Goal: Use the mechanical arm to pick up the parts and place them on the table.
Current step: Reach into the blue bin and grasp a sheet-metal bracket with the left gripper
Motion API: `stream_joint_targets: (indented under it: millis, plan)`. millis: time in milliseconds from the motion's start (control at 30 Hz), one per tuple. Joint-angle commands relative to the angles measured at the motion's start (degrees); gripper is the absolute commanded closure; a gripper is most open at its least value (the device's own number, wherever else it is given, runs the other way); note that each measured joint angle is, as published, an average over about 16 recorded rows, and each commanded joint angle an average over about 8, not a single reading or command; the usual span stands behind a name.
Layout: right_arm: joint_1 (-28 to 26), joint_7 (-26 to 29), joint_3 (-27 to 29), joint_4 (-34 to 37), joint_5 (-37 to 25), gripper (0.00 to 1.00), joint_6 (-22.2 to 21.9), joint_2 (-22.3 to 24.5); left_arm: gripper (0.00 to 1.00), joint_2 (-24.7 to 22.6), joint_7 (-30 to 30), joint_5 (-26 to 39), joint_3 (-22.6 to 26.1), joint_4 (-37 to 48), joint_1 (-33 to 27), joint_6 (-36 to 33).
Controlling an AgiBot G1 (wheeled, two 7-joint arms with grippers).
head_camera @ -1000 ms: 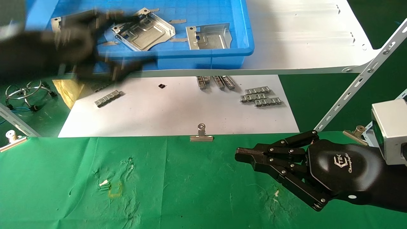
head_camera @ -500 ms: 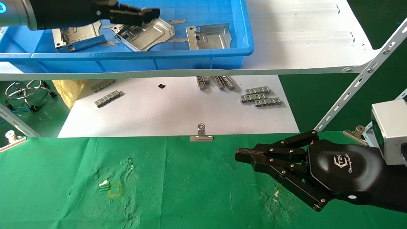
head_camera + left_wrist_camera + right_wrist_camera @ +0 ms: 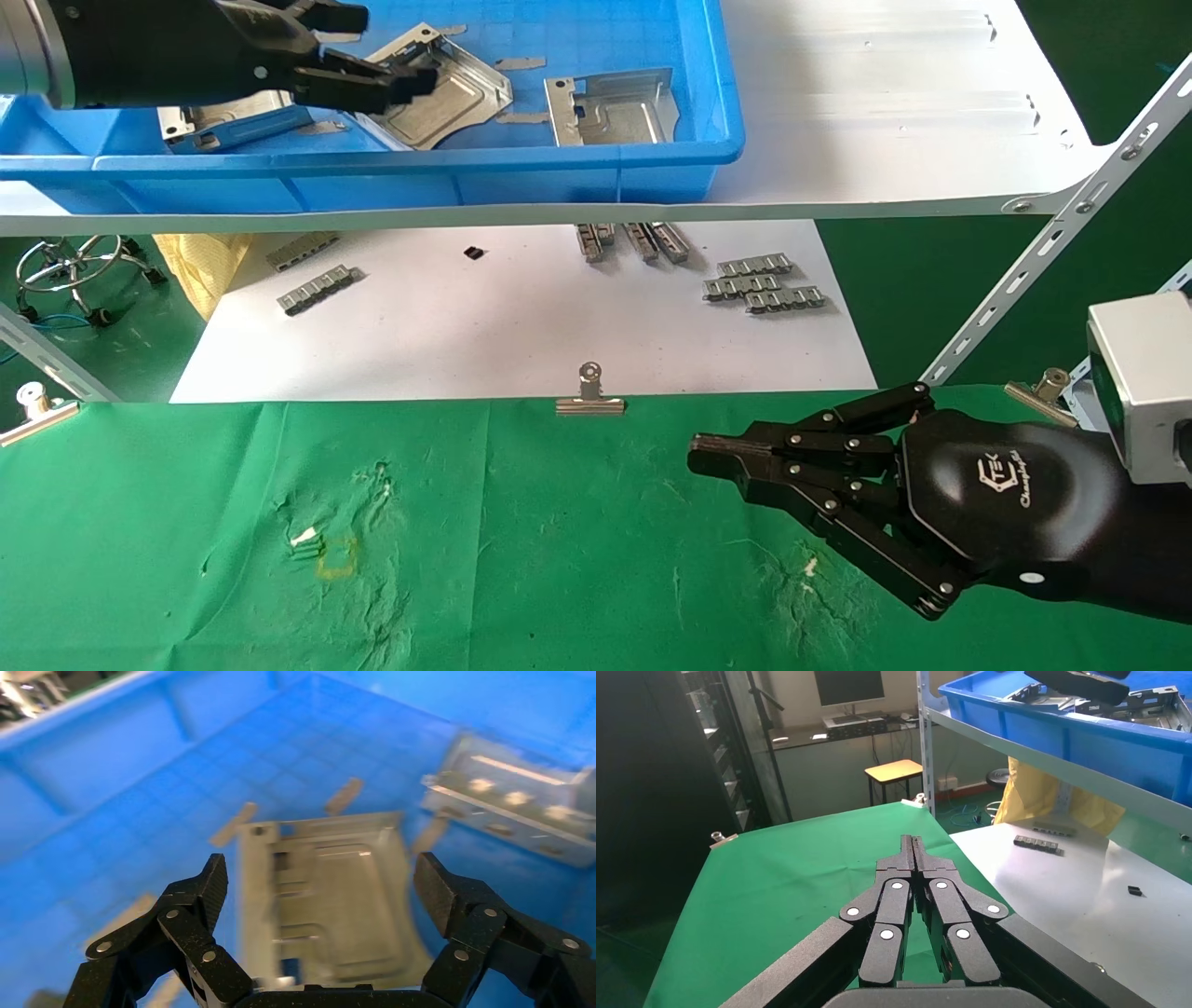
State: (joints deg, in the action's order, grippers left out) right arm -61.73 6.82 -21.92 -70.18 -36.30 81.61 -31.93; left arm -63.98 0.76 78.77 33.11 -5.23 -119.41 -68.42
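Right gripper (image 3: 708, 457): parked low over the table (image 3: 521, 559), near its front right, fingers pressed together tip to tip and holding nothing; likely kept there so it stays out of the working arm's way.
Table: the green cloth carries no part yet, so I judge the placing has not begun.
Binder clip (image 3: 589, 391): pins the edge of the cloth where it meets the white sheet (image 3: 521, 326).
White sheet: lies under the shelf, with small ridged strips (image 3: 764, 282) on it.
Blue bin (image 3: 596, 168): sits on the shelf above and holds the parts.
Left gripper (image 3: 320, 881): reaches into the bin, fingers spread wide, straddling a part (image 3: 330, 896) without visibly touching it; it grips nothing.
Other parts: one (image 3: 610, 107) lies further right in the bin, another (image 3: 219, 116) beneath the arm.
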Motion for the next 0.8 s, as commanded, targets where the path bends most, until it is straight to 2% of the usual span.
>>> stream_joint_targets:
  millis: [33, 367, 800]
  plan:
    - [0.00, 0.00, 0.00, 0.00, 0.00, 1.00, 0.00, 0.00, 1.00, -0.06, -1.23, -0.12, -0.13, 0.79, -0.05, 1.04]
    - [0.00, 0.00, 0.00, 0.00, 0.00, 1.00, 0.00, 0.00, 1.00, -1.21, -3.37, 1.12, 0.66, 3.17, -0.49, 3.34]
    - [0.00, 0.00, 0.00, 0.00, 0.00, 1.00, 0.00, 0.00, 1.00, -2.32, -1.70, 1.96, 1.24, 5.28, -1.25, 6.60]
